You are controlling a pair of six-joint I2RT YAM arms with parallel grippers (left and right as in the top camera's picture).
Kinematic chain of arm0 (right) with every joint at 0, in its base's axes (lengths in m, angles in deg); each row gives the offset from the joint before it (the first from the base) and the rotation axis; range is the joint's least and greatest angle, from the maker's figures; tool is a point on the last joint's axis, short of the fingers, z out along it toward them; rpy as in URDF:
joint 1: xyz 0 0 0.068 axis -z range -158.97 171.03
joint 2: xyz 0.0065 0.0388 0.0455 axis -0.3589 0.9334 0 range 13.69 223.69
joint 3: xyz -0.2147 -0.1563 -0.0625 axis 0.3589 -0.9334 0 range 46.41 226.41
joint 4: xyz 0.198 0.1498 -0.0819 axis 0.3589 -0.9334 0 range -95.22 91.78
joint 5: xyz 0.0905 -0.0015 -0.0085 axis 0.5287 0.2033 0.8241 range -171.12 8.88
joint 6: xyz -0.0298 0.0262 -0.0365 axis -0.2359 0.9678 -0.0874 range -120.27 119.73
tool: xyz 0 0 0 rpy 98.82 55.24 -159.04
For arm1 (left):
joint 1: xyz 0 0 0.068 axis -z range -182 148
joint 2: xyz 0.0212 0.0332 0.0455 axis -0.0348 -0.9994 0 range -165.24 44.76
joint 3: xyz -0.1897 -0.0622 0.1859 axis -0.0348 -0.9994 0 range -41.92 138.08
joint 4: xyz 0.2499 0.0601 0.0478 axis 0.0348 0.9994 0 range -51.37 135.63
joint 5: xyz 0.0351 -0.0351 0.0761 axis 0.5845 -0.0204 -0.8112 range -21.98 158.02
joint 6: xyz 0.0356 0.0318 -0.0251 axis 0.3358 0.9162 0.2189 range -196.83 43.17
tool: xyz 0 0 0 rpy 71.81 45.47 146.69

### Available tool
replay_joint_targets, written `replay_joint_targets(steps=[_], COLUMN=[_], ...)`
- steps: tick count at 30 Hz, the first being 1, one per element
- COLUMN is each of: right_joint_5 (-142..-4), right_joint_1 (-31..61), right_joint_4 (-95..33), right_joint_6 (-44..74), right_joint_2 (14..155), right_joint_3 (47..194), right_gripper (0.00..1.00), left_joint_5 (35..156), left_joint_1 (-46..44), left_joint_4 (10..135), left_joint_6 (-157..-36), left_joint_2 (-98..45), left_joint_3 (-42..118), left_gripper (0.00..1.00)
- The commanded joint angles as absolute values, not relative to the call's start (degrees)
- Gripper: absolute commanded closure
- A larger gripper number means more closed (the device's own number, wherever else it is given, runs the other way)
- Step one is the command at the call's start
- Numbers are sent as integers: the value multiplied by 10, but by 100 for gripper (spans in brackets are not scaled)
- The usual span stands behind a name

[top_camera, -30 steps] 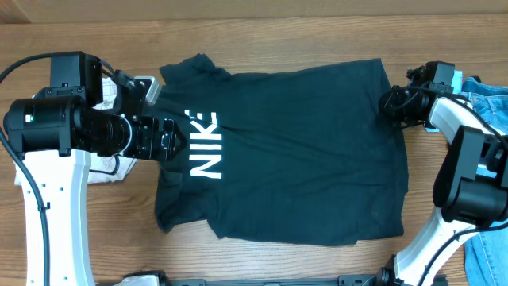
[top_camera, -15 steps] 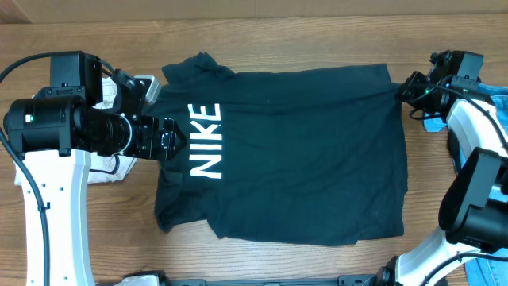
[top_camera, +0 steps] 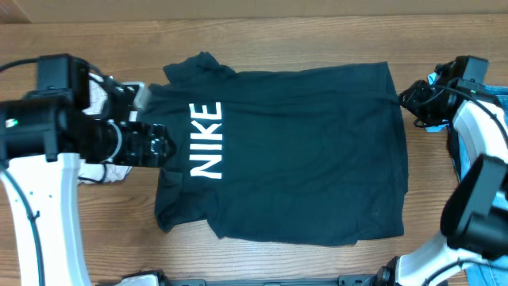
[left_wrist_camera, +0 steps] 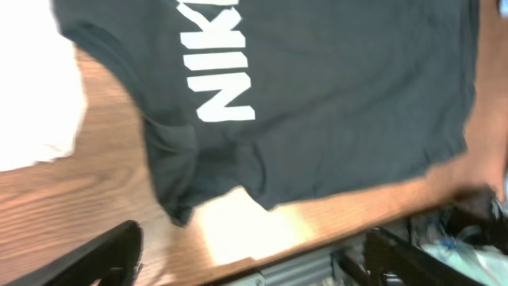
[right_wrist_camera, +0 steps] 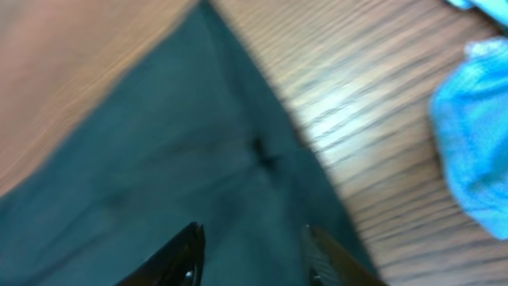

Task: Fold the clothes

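Note:
The black-navy T-shirt (top_camera: 294, 151) lies spread flat on the wooden table, with white letters "NIKE" near its left end. It also shows in the left wrist view (left_wrist_camera: 333, 87) and the right wrist view (right_wrist_camera: 182, 183). My left gripper (top_camera: 163, 147) is at the shirt's left edge by the sleeve. In the left wrist view (left_wrist_camera: 254, 262) its fingers are wide apart and hold nothing. My right gripper (top_camera: 409, 99) is at the shirt's far right corner. In the right wrist view (right_wrist_camera: 254, 254) it is open above that corner, with no cloth between its fingers.
Cream-white shorts (top_camera: 103, 171) lie under the left arm and show in the left wrist view (left_wrist_camera: 32, 87). Blue denim jeans (top_camera: 488, 95) lie at the right table edge, also in the right wrist view (right_wrist_camera: 472, 119). The table's front edge (left_wrist_camera: 333, 238) is near.
The right gripper pulled the shirt's far right corner rightward, then drew off it slightly. The collar area flattened, showing the full lettering. The left arm shifted a little left.

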State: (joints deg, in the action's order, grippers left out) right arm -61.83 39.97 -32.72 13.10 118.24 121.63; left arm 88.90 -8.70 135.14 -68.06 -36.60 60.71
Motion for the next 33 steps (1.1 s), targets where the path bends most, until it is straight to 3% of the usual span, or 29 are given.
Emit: replay_joint_targets(steps=[1,6,12,19,24,27,28,31,33], right_joint_5=[-543,-535,-528,-528,-528,-527,-528,-528,-533], right_joint_1=[400,400,398,398,398,398,398,398,398], right_joint_4=[-362,-504,-656,-684,-682,-682,-682,-684,-684], right_joint_6=[130,133,113,97,97,97,97,97,97], right_joint_2=[1054,935,916,916,916,916,916,916,916], right_joint_3=[1227,1227,1225,1225,1225,1225,1225,1225,1225], right_gripper=[50,37,33,32,32,32,32,32,32], left_joint_5=[817,813,826,878,886,884,883,887,887], left_joint_1=[-113,-120,-121,-120,-120,-120,-120,-120,-121], left_joint_4=[1354,1344,1186,982,868,818,807,824,843], left_joint_6=[-759,-869,-942,-1029,-1112,-1132,-1145,-1148,-1141], left_joint_2=[-337,-324,-327,-349,-350,-350,-350,-350,-350], left_joint_3=[634,516,253,-3,-105,-124,-126,-126,-121], left_gripper=[1,0,0,0,9,26,44,80,95])
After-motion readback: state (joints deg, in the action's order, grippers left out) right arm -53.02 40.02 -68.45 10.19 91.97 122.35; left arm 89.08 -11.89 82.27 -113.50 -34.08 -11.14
